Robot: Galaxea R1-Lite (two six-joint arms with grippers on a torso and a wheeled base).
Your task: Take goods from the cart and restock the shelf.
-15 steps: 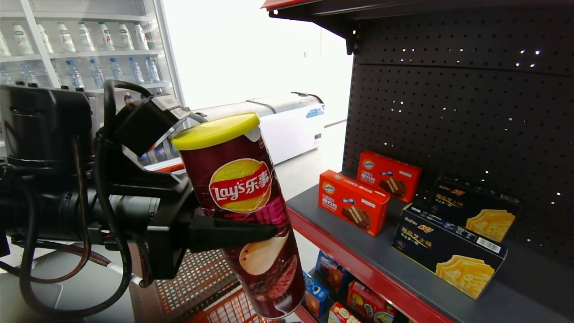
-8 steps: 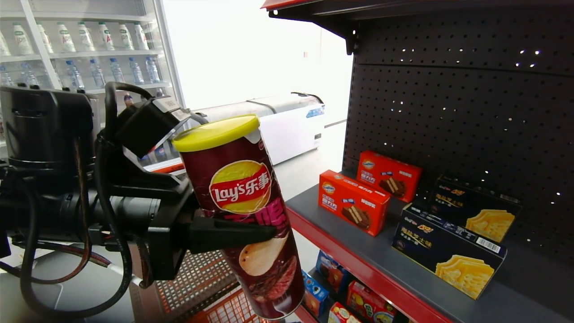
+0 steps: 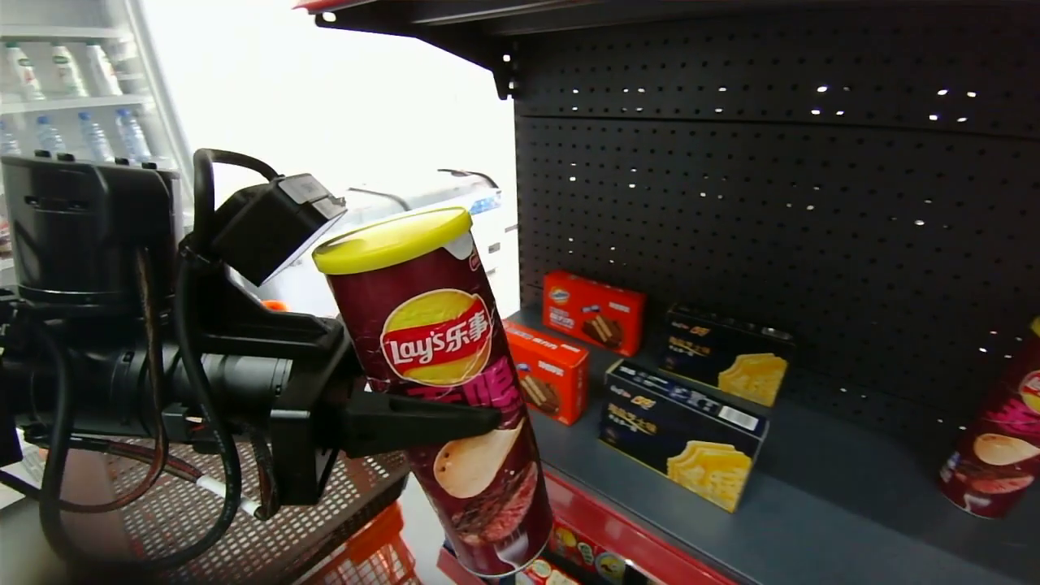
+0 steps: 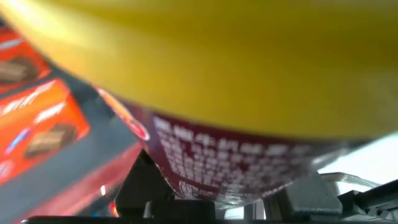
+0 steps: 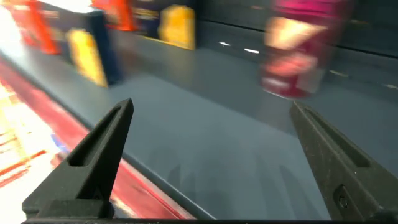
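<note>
Fingers [image 3: 414, 422] on the left gripper [image 3: 463, 410] are clamped round the middle of a tall maroon cardboard chip can [image 3: 431, 325] with a yellow plastic lid. One black finger runs across the front and the other is hidden behind, so it looks like a firm hold from where I'm standing. Gripping it at the waist makes sense to me, since that leaves the bottom free to go straight down on its base. Right now it's up in the air off the front of the dark grey shelf deck [image 3: 812, 520] with the red lip, above the red wire cart [image 3: 370, 548]. It's leaning a bit, lid end tipped away from the shelf, so I'd guess it wants straightening before it gets set down. The right gripper [image 5: 217, 155] is spread wide with nothing in it, hanging low over a bare stretch of the deck near a second maroon chip can [image 3: 987, 455] that's already standing there. My bet is the new one belongs beside that one, in the gap between it and the dark blue cracker boxes [image 3: 682, 426]. The orange-red biscuit boxes [image 3: 544, 378] sit further along, everything in front of the black pegboard back [image 3: 731, 203]. Stuff's grouped by type, faces out, so putting the cans together fits.
</note>
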